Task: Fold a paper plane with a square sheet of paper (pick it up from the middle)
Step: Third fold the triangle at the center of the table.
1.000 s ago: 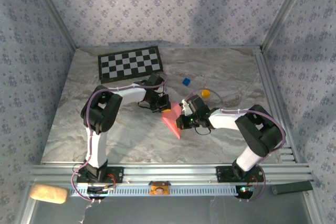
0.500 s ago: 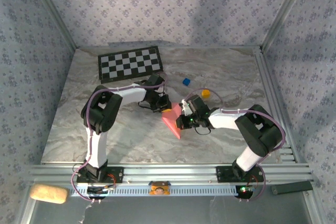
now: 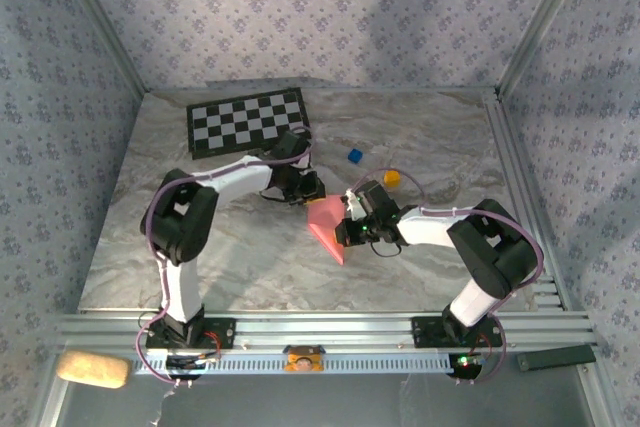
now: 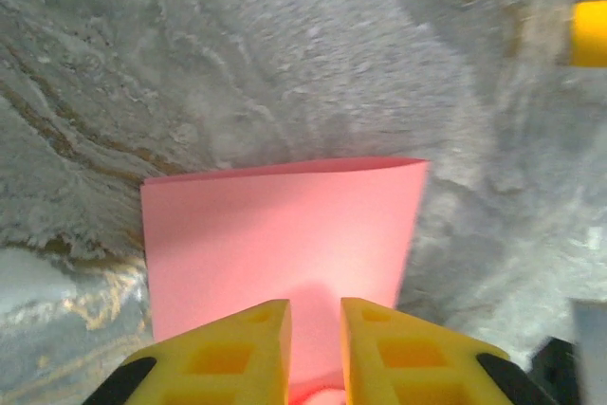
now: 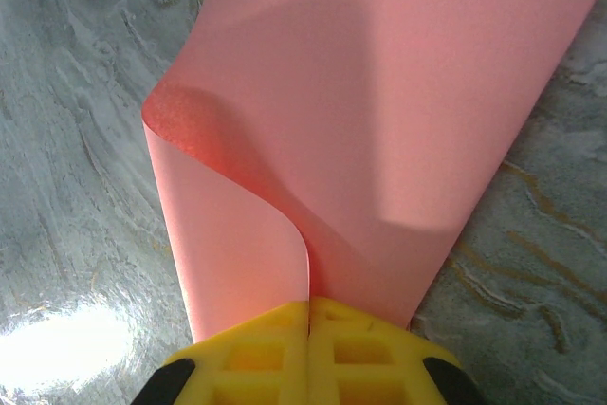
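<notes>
Marble table [image 3: 430,137] w/ checkerboard mat [image 3: 247,119] at back. Square sheet of paper [image 3: 326,222], part-folded, lies near-right of the mat, apart from it. R gripper [image 5: 309,308] is at the sheet's side away from the mat, clenched on its curled-over edge. L gripper [image 4: 315,308] is at the sheet edge nearest the mat, fingers slightly parted, nothing clamped. Yellow block [image 3: 391,178] & blue block [image 3: 354,155] sit right of the mat.

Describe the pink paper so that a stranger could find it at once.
Find the grey marbled table and the checkerboard at its back, left of centre. Towards the front and right of it, near the table's middle, lies a thin paper folded to a point. Its salmon-pink colour and thinness set it apart from the small blue block and yellow object behind it.
</notes>
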